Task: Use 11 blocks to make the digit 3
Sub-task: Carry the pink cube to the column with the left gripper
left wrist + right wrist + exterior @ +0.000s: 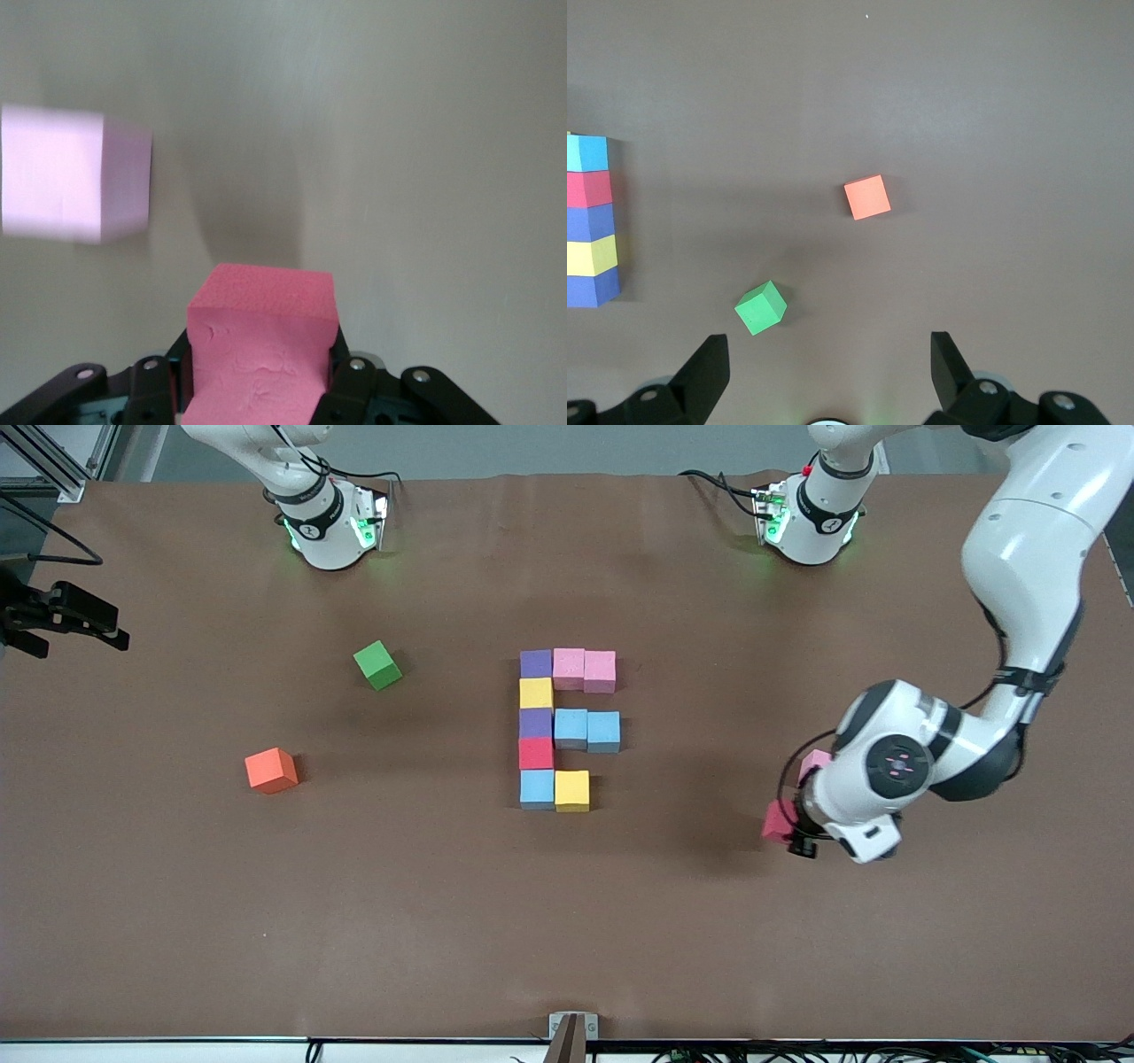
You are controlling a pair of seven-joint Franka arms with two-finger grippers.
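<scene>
Toward the left arm's end of the table, the left gripper (788, 834) is clamping a red block (779, 821) between its fingers, with a loose pink block (814, 763) lying just beside it; at the table's middle ten blocks (567, 728) are lying touching in a column with three short rows; the right gripper (830, 372) is waiting with its fingers apart over the green cube (377, 665) and orange cube (271, 771).
</scene>
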